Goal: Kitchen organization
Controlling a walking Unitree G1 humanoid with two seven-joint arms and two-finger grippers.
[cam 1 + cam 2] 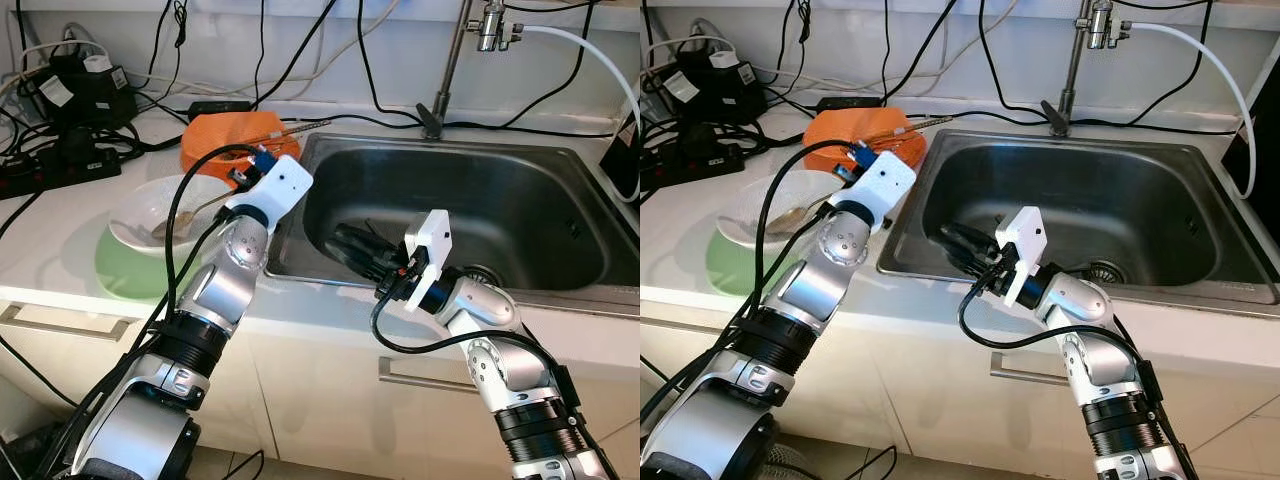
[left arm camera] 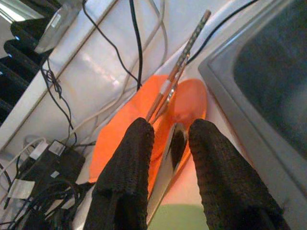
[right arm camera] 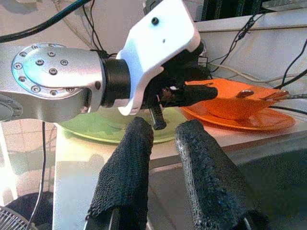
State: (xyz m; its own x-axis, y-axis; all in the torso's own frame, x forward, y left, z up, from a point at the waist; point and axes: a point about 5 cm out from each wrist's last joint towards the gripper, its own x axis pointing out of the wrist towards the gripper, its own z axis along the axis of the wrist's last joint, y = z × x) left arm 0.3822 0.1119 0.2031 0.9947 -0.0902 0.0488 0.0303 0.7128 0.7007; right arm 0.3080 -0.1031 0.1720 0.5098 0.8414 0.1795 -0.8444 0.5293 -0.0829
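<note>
Between the two black fingers (image 2: 125, 167) of the left gripper (image 2: 169, 143) a metal spoon (image 2: 165, 167) is seen, its handle lying in the narrow gap; whether the fingers actually press on it cannot be told. Past the fingertips an orange bowl (image 2: 189, 98) is set on an orange plate (image 2: 120, 134), and a pair of chopsticks (image 2: 184, 52) is laid across the bowl, pointing toward the sink. In the head views the left gripper is held at the front edge of the orange plate (image 1: 215, 140).

The right gripper (image 3: 160, 134) is held with its fingers (image 3: 127, 163) slightly apart and nothing between them. In the head views it (image 1: 355, 245) is held over the steel sink (image 1: 520, 200), near the sink's left wall, pointing toward the left arm.

Nearer the counter's front edge, a white bowl (image 1: 150, 215) is stacked on a green plate (image 1: 125, 270), with some utensil lying in it. A faucet (image 1: 440, 95) is mounted behind the sink, with a drain (image 1: 480, 272) in the basin floor. Black cables and a power strip (image 1: 50, 165) are spread along the counter's back left corner.
</note>
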